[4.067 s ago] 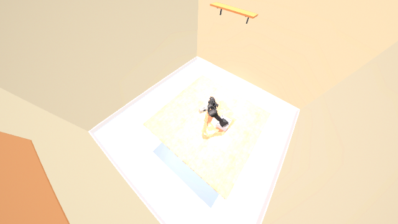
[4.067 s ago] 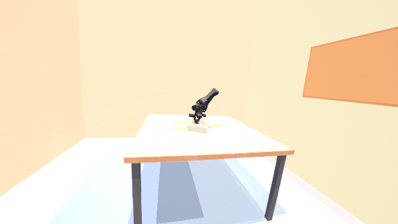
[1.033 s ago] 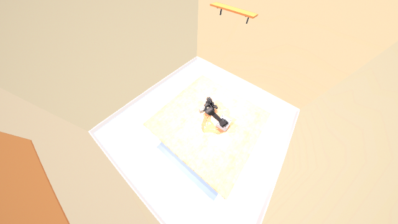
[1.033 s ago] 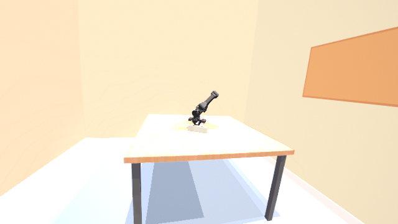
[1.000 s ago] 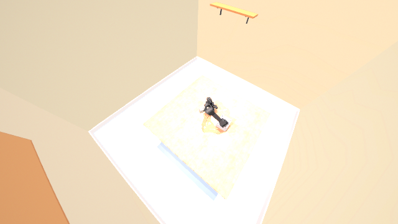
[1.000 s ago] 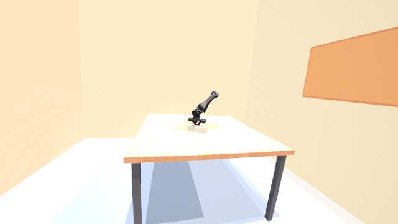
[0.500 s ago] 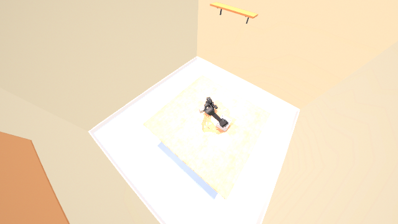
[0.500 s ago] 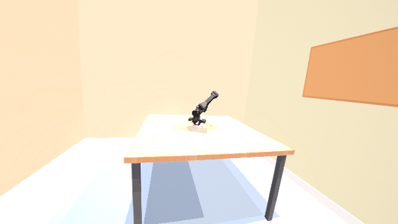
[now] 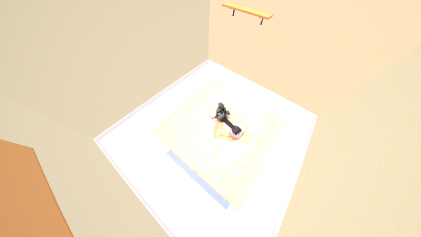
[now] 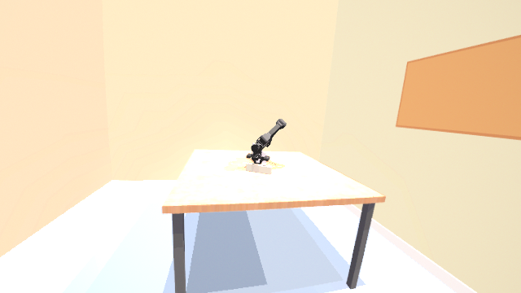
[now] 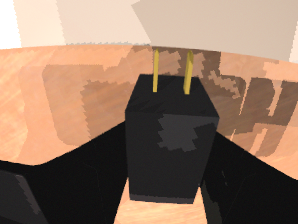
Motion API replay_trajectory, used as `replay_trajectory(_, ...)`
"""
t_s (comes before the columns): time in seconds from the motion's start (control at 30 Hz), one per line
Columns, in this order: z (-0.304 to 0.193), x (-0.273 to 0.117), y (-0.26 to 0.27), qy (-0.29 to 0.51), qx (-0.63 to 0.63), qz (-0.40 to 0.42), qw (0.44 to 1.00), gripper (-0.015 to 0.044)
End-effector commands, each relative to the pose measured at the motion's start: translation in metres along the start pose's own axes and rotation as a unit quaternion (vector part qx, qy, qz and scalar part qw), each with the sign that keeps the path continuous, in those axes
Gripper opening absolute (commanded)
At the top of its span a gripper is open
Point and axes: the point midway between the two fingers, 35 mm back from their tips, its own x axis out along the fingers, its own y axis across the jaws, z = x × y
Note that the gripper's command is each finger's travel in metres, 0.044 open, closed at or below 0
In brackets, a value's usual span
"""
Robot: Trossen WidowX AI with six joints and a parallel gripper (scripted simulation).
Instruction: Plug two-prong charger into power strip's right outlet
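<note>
In the wrist view my gripper point(image 11: 165, 127) is shut on the black two-prong charger point(image 11: 169, 139). Its two yellow prongs point(image 11: 172, 72) point straight ahead, and their tips reach the lower edge of the pale power strip point(image 11: 220, 16) that fills the top of the view. No outlet slots are visible on the strip. In the exterior view the arm point(image 10: 266, 136) bends down over the white power strip point(image 10: 258, 168) on the wooden table point(image 10: 244, 195). In the top view the arm point(image 9: 227, 120) and the strip point(image 9: 235, 133) are small, near the table's middle.
The table point(image 9: 204, 158) stands in a room corner with walls close behind and to the sides. An orange shelf point(image 9: 247, 10) hangs high on one wall and an orange panel point(image 10: 460, 91) on another.
</note>
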Motion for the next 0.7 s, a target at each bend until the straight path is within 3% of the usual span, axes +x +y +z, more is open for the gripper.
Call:
replay_trajectory(0.0,0.0016,-0.0006,0.0011,0.000,0.003,0.002,1.000,0.0000)
replay_trajectory(0.67,0.0037,-0.0007,0.0009,-0.001,0.003,0.002,1.000,0.0000)
